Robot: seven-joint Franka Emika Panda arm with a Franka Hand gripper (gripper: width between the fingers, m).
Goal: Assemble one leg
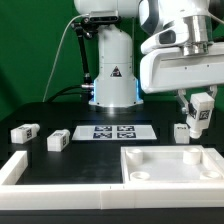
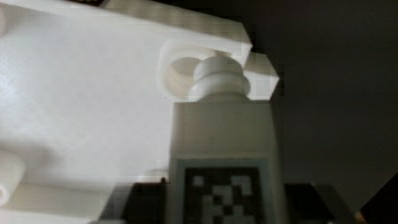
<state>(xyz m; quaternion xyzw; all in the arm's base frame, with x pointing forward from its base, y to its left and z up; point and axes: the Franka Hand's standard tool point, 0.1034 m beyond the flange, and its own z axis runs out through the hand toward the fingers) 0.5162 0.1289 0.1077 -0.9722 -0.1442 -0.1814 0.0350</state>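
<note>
We see our gripper (image 1: pixel 200 108) clamped tight on one leg (image 1: pixel 200 120), holding it up in the air, with the big white tray piece (image 1: pixel 170 166) on the counter (image 1: pixel 60 115) below it.

leg (image 1: pixel 200 122) in gripper (image 1: pixel 201 104) | tray (image 1: pixel 172 150) before marker board (image 1: pixel 112 132), exterior view's right

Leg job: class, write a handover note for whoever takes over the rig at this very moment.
Gripper: shut on the held leg, raised, its tip close to a corner of the tray.
Other legs: spare leg lies just beyond the tray; two legs lie at the exterior view's left.
Done: one leg in hand.
Left: seat it in the tray; none is fitted yet.
</note>
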